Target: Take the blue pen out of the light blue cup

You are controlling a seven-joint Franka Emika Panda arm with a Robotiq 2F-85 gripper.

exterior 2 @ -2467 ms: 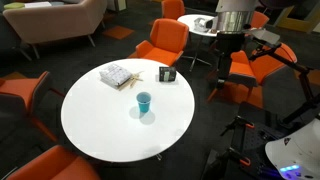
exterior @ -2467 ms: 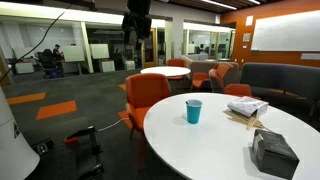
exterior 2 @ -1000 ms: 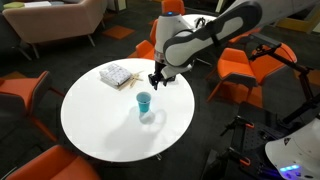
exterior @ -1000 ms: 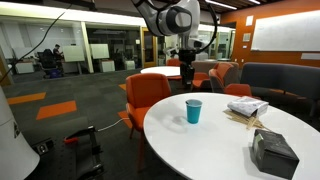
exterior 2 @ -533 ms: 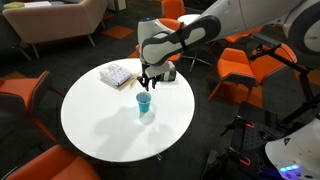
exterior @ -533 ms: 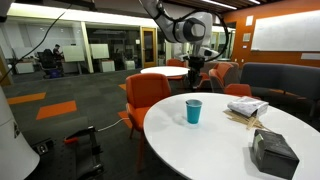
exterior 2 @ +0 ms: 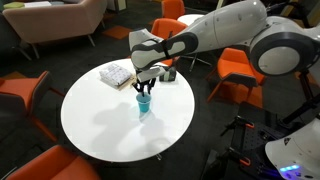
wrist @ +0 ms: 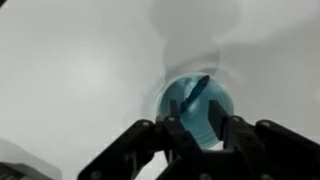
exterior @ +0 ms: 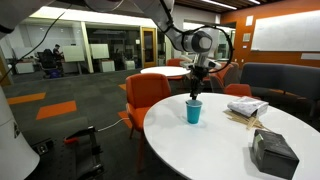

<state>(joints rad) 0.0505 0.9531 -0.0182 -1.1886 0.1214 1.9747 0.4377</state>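
The light blue cup [exterior: 193, 111] [exterior 2: 144, 103] stands upright on the round white table [exterior: 200, 150] [exterior 2: 100, 125]. My gripper [exterior: 195, 95] [exterior 2: 145, 88] hangs straight above its rim, fingers pointing down. In the wrist view the cup [wrist: 222, 98] is seen from above, with the blue pen [wrist: 197, 92] leaning inside it. My gripper [wrist: 194, 108] has its jaws narrowed but still apart, with the cup's inside showing between the fingertips. The pen's lower end lies near one fingertip and nothing is clamped.
A dark box sits on the table beyond the cup. A stack of papers [exterior: 246, 106] [exterior 2: 117, 74] and pale wooden sticks [exterior: 243, 120] lie nearby. Orange chairs [exterior: 147, 92] [exterior 2: 234, 68] ring the table.
The arm has swung in from beyond the table edge and come down over the cup. The jaws have narrowed.
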